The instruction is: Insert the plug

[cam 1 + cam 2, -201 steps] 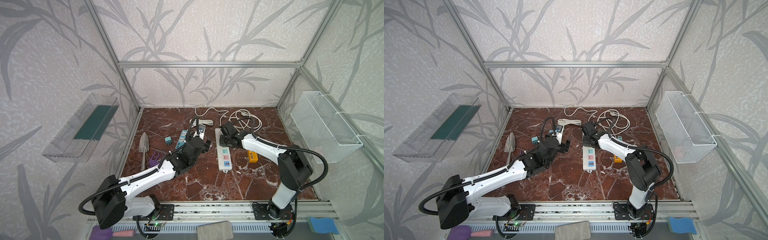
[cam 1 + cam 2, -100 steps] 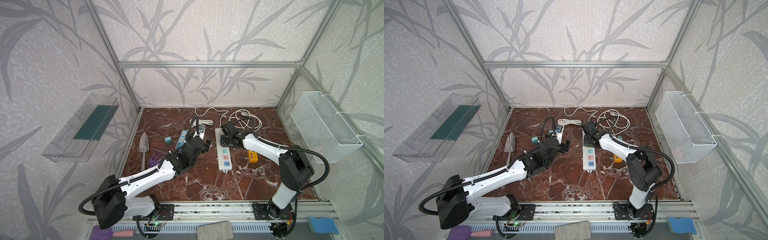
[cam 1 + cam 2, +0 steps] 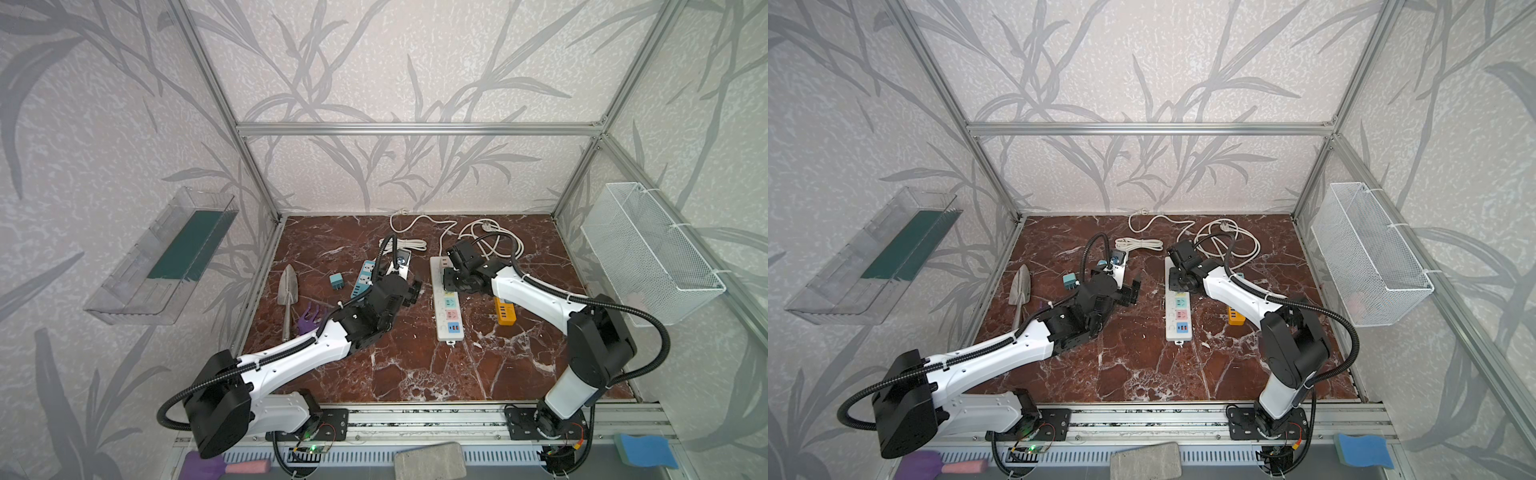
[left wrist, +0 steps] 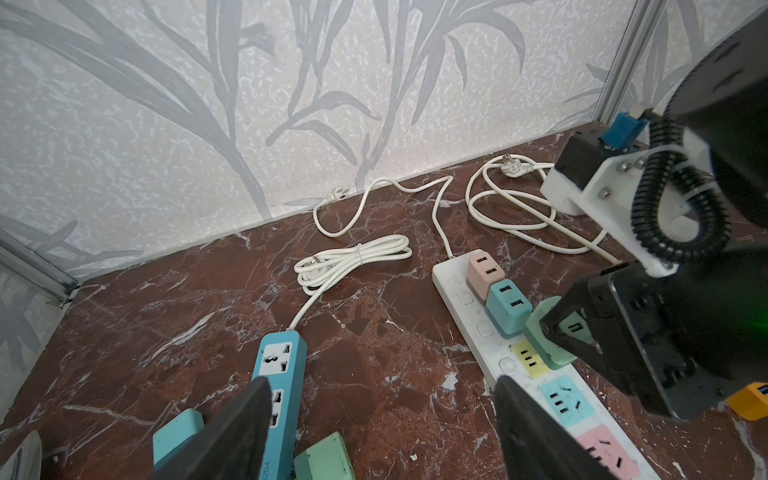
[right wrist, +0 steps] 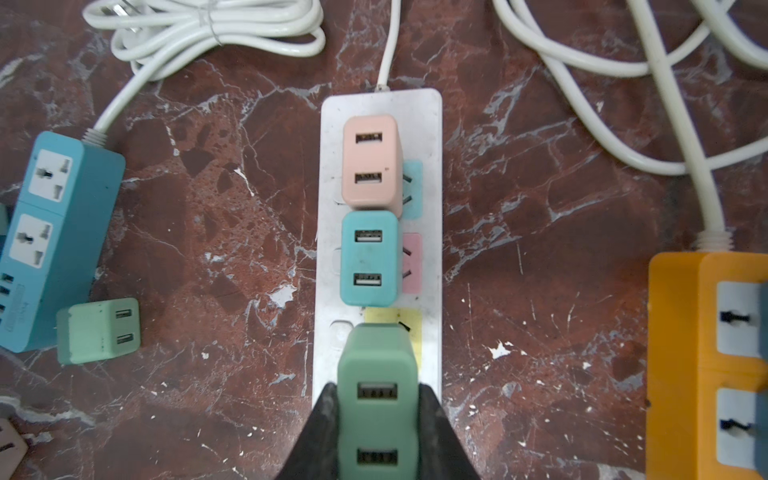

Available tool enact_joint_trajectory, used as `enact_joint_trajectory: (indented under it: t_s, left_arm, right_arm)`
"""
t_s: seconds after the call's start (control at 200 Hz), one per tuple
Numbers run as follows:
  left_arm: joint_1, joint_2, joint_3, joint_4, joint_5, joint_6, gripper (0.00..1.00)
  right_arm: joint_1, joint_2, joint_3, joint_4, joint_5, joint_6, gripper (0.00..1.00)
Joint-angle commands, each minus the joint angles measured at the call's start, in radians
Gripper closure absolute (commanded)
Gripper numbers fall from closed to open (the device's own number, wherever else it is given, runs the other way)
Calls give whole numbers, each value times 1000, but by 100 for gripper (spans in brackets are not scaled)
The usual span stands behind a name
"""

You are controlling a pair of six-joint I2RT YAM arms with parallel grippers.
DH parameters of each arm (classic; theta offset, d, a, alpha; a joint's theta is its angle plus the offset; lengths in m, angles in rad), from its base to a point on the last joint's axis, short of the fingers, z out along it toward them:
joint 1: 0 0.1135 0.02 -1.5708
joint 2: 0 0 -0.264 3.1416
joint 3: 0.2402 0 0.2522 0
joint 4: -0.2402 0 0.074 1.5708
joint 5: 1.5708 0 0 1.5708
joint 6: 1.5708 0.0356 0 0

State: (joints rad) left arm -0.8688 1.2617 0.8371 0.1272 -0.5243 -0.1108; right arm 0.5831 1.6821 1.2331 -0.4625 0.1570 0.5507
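Nearest, our left tool [image 4: 380, 388] hangs spread and empty above the table [image 4: 374, 332], unmoved. Beyond it, our right tool [image 5: 377, 392] has barely shifted in the last second, still pinching the green plug [image 5: 376, 365] at the yellow socket [image 5: 411, 328] of the white strip [image 5: 432, 124]; we judge the plug is held just above the strip, not yet let go. Farther along, the teal plug [image 5: 368, 257] and pink plug [image 5: 370, 162] sit seated

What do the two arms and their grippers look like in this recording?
The left arm and right arm both have glossy white link shells, chunky black joint housings and black bases bolted to an aluminium rail. A black corrugated hose loops alongside each arm. The left gripper and right gripper have matte black, wedge-shaped fingers. No markings are legible.
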Motion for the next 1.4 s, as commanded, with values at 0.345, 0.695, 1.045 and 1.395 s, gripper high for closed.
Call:
enact_joint_trajectory:
  t_s: [0.345, 0.695, 1.045, 1.395]
  left_arm:
    - [1, -15, 29, -8, -2, -24, 16]
    - [1, -16, 30, -11, 6, -26, 16]
    - [1, -18, 28, -8, 1, -18, 16]
    - [1, -17, 29, -7, 3, -19, 16]
  right_arm:
    - [-3, 19, -7, -3, -10, 16, 100]
    - [-3, 74, -37, 39, 7, 14, 100]
    - [-1, 88, -32, 18, -27, 38, 100]
    - [25, 105, -12, -8, 17, 28, 100]
